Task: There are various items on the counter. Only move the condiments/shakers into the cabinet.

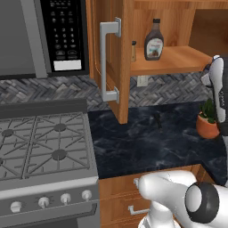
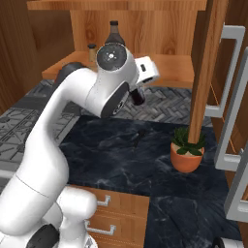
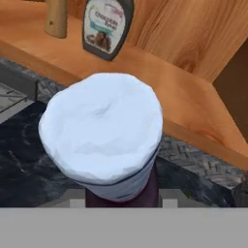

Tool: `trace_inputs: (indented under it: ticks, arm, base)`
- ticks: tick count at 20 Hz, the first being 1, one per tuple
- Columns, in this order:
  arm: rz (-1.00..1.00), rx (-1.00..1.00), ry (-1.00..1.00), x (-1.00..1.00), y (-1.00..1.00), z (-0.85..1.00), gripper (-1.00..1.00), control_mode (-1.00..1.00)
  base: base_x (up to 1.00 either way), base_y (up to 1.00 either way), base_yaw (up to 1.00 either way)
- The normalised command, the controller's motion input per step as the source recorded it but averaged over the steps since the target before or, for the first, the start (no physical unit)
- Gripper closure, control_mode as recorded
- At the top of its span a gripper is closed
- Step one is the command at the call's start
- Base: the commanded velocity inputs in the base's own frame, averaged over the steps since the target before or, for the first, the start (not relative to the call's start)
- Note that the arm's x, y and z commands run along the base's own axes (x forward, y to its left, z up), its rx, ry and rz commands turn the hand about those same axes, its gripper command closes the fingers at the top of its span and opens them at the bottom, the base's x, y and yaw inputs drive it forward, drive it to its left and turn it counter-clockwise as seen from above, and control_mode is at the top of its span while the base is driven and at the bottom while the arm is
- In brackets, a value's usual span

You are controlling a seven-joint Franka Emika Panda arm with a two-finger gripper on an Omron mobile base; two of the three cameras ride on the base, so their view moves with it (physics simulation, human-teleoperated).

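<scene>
The pincer is clamped on the small dark-blue bottle, whose pale cap looms large in the hand view, held above the bench short of the cabinet shelf. The syrup bottle and the shaker already stand on that shelf, at twelve and eleven o'clock in the hand view. This looks like the last carry: next, reach forward over the shelf edge toward one o'clock, set the bottle down upright, release.

The arm has glossy white, rounded tubular links. A dark grey disc cap with a small centre dot covers one joint; another dark round cap sits beside the wooden drawers.
</scene>
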Motion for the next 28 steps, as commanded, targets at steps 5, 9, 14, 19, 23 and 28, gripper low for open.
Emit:
trace_inputs:
  ticks: [5, 9, 14, 19, 23, 28]
  arm:
    - [0.0, 0.13, 0.21, 0.42, -0.13, 0.08, 1.0, -1.0]
    - [0.0, 0.23, 0.12, 0.33, -0.1, 0.0, 1.0, -1.0]
    - [-0.01, 0.07, 0.01, 0.38, 0.0, 0.12, 1.0, -1.0]
    - [0.0, 0.0, 0.0, 0.48, 0.0, 0.0, 1.0, -1.0]
    - [-0.01, -0.02, -0.03, 0.58, 0.0, 0.0, 1.0, -1.0]
    - [0.0, -0.05, -0.09, 0.57, 0.0, -0.07, 1.0, -1.0]
  base:
    - [0.0, 0.0, 0.0]
    - [0.0, 0.0, 0.0]
    - [0.0, 0.0, 0.0]
    - [0.0, 0.0, 0.0]
    - [0.0, 0.0, 0.0]
    - [0.0, 0.0, 0.0]
